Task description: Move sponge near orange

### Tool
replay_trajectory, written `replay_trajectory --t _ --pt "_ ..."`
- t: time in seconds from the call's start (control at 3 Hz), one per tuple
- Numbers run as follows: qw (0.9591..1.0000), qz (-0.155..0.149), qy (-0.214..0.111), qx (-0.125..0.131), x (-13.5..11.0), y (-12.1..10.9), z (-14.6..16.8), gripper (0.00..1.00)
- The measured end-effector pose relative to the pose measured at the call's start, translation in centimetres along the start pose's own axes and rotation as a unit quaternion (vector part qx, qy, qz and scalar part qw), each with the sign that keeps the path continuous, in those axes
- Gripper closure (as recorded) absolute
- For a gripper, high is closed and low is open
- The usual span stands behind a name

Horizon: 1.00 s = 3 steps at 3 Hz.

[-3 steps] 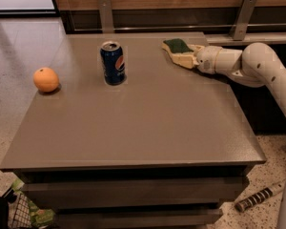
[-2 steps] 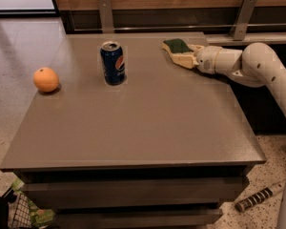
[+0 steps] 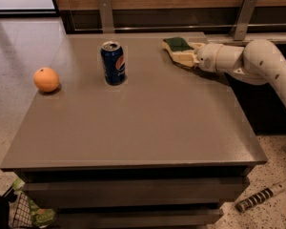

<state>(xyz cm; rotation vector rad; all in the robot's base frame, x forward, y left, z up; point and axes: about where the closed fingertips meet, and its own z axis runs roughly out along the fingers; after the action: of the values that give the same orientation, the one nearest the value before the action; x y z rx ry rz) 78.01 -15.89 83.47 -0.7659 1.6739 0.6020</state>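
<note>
The sponge (image 3: 177,45), pale yellow with a dark green top, lies at the far right of the grey table (image 3: 148,123). My gripper (image 3: 182,56) reaches in from the right and is shut on the sponge, holding it. The white arm (image 3: 257,63) runs off past the table's right edge. The orange (image 3: 46,79) sits at the table's left edge, far from the sponge.
A blue soda can (image 3: 113,62) stands upright between the orange and the sponge, towards the back. Two metal brackets (image 3: 105,13) rise behind the table against a wooden wall. A dark tool (image 3: 260,197) lies on the floor at the lower right.
</note>
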Motion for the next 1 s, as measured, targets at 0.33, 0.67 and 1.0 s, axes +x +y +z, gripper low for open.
replay_trajectory --t 0.33,0.67,1.0 --pt "0.9994 -0.022 0.008 0.026 -2.4 0.2 -2.4 1.0" --pt "0.9985 -0.034 0.012 0.042 -4.1 0.3 -4.3 1.0" --pt "0.9983 -0.035 0.012 0.044 -5.2 0.5 -6.2 1.0"
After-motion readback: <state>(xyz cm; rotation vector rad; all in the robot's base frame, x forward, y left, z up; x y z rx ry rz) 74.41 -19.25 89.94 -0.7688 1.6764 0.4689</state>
